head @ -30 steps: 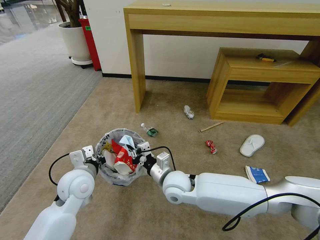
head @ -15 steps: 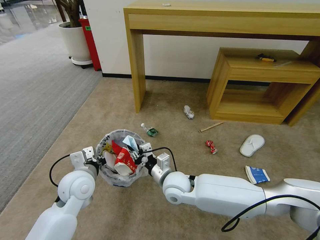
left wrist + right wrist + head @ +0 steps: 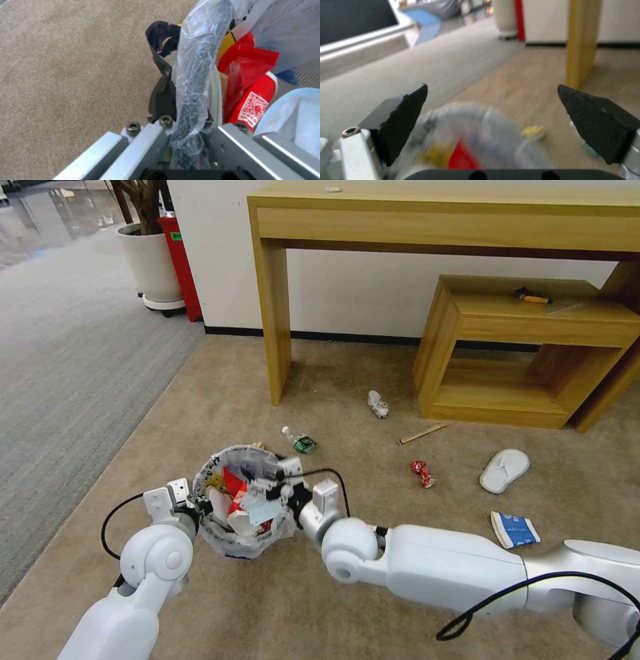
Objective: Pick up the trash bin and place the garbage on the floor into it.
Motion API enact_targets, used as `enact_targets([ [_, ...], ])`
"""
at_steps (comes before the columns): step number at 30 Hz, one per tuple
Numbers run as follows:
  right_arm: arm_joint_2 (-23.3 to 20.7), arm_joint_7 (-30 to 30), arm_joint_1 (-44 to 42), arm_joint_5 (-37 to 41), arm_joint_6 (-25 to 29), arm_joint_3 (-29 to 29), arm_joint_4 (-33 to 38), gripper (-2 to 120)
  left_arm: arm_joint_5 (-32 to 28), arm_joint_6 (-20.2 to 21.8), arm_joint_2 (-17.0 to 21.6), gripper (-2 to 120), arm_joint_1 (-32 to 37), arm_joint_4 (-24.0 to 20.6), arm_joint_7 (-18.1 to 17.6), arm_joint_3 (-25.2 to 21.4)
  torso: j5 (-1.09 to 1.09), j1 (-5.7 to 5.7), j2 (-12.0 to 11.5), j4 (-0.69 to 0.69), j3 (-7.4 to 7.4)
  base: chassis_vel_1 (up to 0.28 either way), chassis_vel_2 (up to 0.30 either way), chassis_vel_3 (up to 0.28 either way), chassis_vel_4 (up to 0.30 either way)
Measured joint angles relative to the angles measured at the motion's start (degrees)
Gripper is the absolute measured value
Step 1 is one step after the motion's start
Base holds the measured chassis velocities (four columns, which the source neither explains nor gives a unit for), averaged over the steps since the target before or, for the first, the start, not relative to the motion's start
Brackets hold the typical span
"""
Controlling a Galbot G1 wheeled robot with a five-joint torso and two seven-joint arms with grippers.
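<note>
The trash bin (image 3: 239, 537), a round dark basket lined with crinkled clear plastic, is held just above the beige floor (image 3: 280, 607). My left gripper (image 3: 199, 508) is shut on its near-left rim; in the left wrist view a dark finger (image 3: 162, 97) presses the plastic-wrapped rim (image 3: 193, 82). My right gripper (image 3: 265, 488) hovers open over the bin's right side, fingers (image 3: 403, 120) wide apart with nothing between them. Inside lie red wrappers (image 3: 233, 483) and a pale blue-white piece (image 3: 263, 511). Garbage on the floor: small bottle (image 3: 301, 441), crushed can (image 3: 377, 404), stick (image 3: 422, 433), red wrapper (image 3: 423, 473), slipper (image 3: 504, 470), blue-white packet (image 3: 515, 529).
A tall wooden table (image 3: 440, 220) and a low wooden shelf (image 3: 527, 347) stand against the wall behind the litter. A white plant pot (image 3: 152, 263) and a red bin (image 3: 183, 267) sit at the back left. Grey striped carpet (image 3: 60, 353) runs along the left.
My right gripper has opened and let go of the bin's right rim. The bin, still in my left gripper, has tipped slightly.
</note>
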Motion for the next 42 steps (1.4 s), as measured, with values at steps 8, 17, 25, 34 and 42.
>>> enact_targets([
  [8, -4.8, -1.4, -4.4, -2.8, -1.1, 12.9, -0.3, 100, 0.0, -0.1, -0.7, 0, -0.9, 0.1, 0.0, -0.7, 0.01, 0.00, 0.0, 0.00, 0.00, 0.000, 0.000, 0.000, 0.000],
  [17, -10.4, -2.3, -22.5, -11.0, -3.6, 38.2, 2.7, 100, 0.7, -0.3, -2.3, 0, -1.0, -0.5, 0.8, -1.7, 0.02, 0.00, 0.0, -0.01, -0.01, 0.000, 0.000, 0.000, 0.000],
  [25, -11.8, -5.1, -40.4, -15.2, -3.6, 59.9, 3.9, 100, 2.2, -0.4, -5.0, 0, -1.1, -0.2, 1.4, -0.8, 0.00, 0.00, 0.0, -0.02, -0.01, 0.000, 0.000, 0.000, 0.000],
  [34, -9.3, -7.0, -49.8, -23.7, -0.4, 70.4, 0.8, 100, 2.9, -0.4, -6.4, 0, -0.7, -0.2, 2.1, -0.5, 0.00, 0.00, 0.0, 0.00, -0.01, 0.000, 0.000, 0.000, 0.000],
  [42, -5.5, -10.0, -58.8, -30.9, 4.2, 76.6, -0.8, 100, 4.0, -0.7, -7.4, 0, 0.3, -0.3, 3.2, -0.9, 0.01, 0.00, 0.0, -0.02, -0.01, 0.000, 0.000, 0.000, 0.000],
])
